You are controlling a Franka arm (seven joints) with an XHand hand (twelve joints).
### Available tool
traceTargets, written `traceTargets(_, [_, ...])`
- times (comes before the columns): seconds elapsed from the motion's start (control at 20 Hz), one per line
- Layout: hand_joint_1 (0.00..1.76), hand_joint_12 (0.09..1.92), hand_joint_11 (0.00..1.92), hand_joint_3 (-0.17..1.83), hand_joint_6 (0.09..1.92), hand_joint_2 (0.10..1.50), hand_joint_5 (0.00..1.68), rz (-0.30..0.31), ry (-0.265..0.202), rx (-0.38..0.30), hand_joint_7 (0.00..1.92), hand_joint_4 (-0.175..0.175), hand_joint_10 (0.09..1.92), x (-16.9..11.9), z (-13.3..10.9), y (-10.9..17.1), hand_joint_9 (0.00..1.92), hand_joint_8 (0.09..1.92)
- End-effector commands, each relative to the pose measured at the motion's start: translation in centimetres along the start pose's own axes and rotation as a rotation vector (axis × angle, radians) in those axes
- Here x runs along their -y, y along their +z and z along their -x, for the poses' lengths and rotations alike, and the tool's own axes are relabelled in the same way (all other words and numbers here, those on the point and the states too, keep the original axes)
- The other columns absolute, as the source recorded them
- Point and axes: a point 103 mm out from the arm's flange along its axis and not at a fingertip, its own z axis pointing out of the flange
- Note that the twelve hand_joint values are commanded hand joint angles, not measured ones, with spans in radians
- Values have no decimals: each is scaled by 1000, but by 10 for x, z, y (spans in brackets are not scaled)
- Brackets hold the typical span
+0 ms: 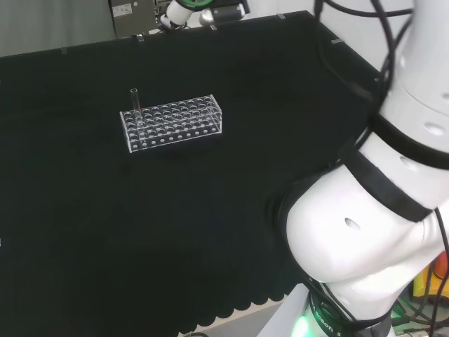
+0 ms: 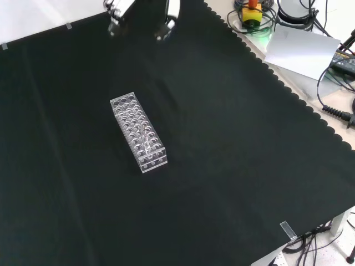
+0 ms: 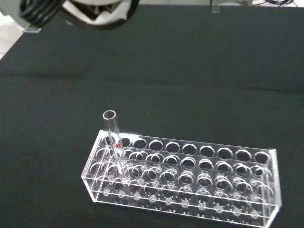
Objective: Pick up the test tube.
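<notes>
Blurred white parts of the hand [image 3: 102,12] sit closest to the wrist camera, with a coil of black cable beside them; whether the fingers are spread or curled I cannot tell from so little; in the front view pale fingertips show at the top edge, well apart from the rack and touching nothing.

Outward from the hand lies open black cloth, then the test tube rack [image 3: 190,183]; the wrist camera looks down on it from a distance, which I judge to be an approach stance, the grasp not yet begun. The rack is a clear plastic block, long and rectangular, its top plate drilled with rows of round holes, a lower plate beneath to seat tube bottoms; its edges catch light and read pale against the cloth.

One test tube [image 3: 115,142] stands in the rack, near one end; in the head view that is the rack's left end. It is a slim clear cylinder with an open round mouth, upright or very nearly, its upper part rising above the top plate; a small red mark shows on it just above the holes. That exposed length is probably why it stands so: the fingers get bare glass to close on, and a straight lift clears the hole.

The tabletop [image 2: 233,166] is draped in matte black cloth with a scalloped edge.
</notes>
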Motion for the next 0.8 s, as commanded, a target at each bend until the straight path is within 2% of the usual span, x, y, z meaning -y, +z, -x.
traceTargets(0.05, [823, 1479, 274, 593, 218, 666, 384, -86, -52, 46, 404, -98, 874, -48, -24, 36, 424, 871])
traceTargets(0.5, [854, 1485, 275, 584, 279, 659, 415, -171, -67, 75, 570, -103, 876, -74, -33, 74, 483, 871])
traceTargets(0.8, [864, 1483, 284, 583, 308, 656, 445, -220, -92, 100, 615, -107, 871, -87, -43, 98, 498, 878])
